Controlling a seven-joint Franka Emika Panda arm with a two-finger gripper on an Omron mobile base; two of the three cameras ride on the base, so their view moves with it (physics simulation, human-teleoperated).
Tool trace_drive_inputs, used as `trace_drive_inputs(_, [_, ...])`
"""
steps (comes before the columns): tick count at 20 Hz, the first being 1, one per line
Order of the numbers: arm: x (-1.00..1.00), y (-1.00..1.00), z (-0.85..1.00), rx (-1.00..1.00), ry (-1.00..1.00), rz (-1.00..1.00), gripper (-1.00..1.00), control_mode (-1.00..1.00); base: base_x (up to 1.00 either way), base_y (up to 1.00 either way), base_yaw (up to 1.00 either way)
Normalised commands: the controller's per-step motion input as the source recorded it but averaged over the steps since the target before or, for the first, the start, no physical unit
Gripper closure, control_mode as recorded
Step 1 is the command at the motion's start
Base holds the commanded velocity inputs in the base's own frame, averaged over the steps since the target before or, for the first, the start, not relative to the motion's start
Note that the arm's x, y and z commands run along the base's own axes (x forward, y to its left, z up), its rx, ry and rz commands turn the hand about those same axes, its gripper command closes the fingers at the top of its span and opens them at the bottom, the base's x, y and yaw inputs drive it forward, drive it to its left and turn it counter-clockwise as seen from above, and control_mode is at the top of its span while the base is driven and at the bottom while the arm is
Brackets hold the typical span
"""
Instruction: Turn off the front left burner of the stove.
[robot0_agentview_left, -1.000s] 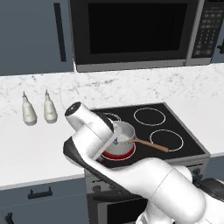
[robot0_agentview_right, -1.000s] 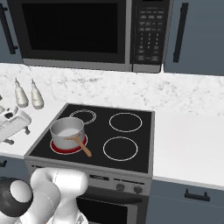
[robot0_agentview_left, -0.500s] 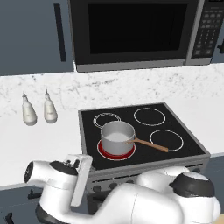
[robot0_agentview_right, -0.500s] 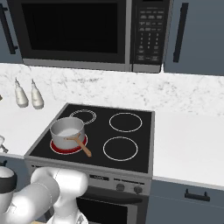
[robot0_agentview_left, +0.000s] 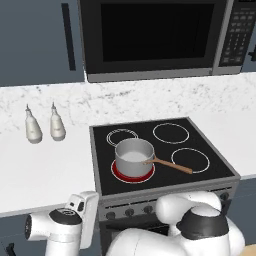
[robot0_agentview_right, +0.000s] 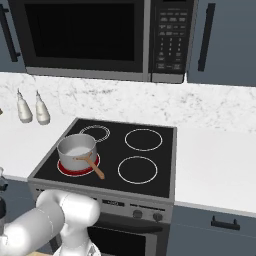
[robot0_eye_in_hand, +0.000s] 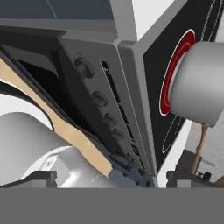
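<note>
The stove (robot0_agentview_left: 215, 170) is a black glass cooktop over a grey front panel. Its front left burner (robot0_agentview_left: 118, 175) glows red under a steel saucepan (robot0_agentview_left: 133, 155) with a wooden handle. The burner (robot0_agentview_right: 66, 169) and saucepan (robot0_agentview_right: 76, 147) also show in the right base view. A row of small dark knobs (robot0_agentview_left: 129, 212) lines the panel. In the rolled hand view the knobs (robot0_eye_in_hand: 85, 67) run down the panel, with the red ring (robot0_eye_in_hand: 176, 65) and pan (robot0_eye_in_hand: 199, 85) to the right. My gripper (robot0_eye_in_hand: 116, 179) is open, low in front of the panel, holding nothing and apart from the knobs.
Two white bottles (robot0_agentview_left: 44, 124) stand on the marble counter (robot0_agentview_left: 45, 170) left of the stove. A black-and-silver microwave (robot0_agentview_left: 155, 37) hangs above. My white arm (robot0_agentview_left: 70, 227) bends low in front of the cabinet, left of the oven door.
My arm swung down from over the cooktop to below counter height at the stove's front left. The pan and bottles stayed put.
</note>
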Motion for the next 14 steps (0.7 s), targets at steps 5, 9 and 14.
trace_drive_inputs(5, [0.14,-0.24,-0.47,0.09,-0.11,0.11,-1.0,-1.0,0.0,0.0,0.0])
trace_drive_inputs(9, [0.11,-0.36,-0.32,0.13,-0.12,0.1,-1.0,-1.0,0.0,0.0,0.0])
trace_drive_inputs(14, [0.07,-0.52,-0.16,0.1,-0.09,0.06,-1.0,-1.0,0.0,0.0,0.0])
